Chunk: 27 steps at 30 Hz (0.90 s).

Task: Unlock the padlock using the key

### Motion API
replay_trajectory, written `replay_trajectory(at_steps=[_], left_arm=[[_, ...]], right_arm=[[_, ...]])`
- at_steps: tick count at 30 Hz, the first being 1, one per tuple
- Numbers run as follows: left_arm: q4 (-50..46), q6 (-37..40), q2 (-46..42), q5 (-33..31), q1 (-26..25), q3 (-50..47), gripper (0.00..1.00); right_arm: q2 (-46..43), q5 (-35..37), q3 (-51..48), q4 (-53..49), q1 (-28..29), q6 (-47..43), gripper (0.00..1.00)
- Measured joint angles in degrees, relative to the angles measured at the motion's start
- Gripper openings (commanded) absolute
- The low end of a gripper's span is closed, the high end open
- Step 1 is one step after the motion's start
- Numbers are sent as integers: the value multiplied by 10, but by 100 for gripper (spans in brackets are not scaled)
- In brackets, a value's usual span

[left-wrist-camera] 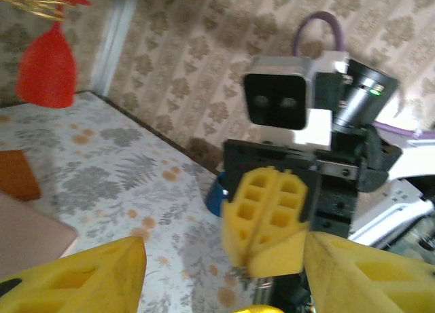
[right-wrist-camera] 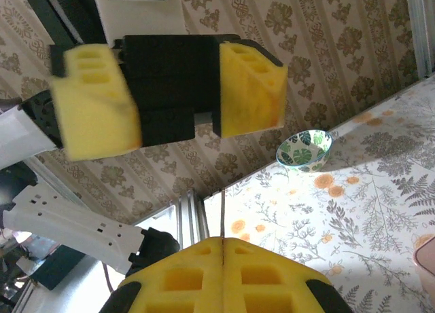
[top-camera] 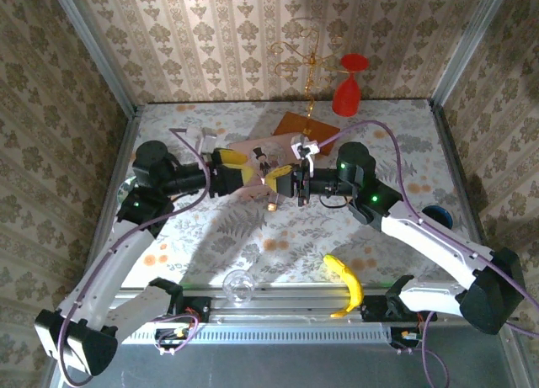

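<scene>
since the padlock (top-camera: pixel 271 206) is tiny, its axis is unreadable.

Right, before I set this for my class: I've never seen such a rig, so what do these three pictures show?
Two robot arms are bolted at the table's near edge, each ending in a two-fingered claw with yellow pads. One picture looks down from above. The other two come from a camera on each wrist, so each sees the other arm's claw. The left claw is open and holds nothing. The right claw is shut; whether it pinches a key I cannot tell. A gold speck below them may be the padlock. Also on the table: a banana, red goblet, brown board, pink box and bowl.
</scene>
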Motion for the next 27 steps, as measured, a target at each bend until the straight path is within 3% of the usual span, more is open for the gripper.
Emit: replay_trajectory(at_steps=[8,17,27], left_arm=[[44,-37,2,28,9,-26,54],[64,-44,11,51,-4,-28,51],[81,-61,24,56,-6,-34,24]], right_arm=[[36,-25,0,71,0,58,0],[55,-50,0,118,0,98,0],[55,-54,0,132,0,104,0]])
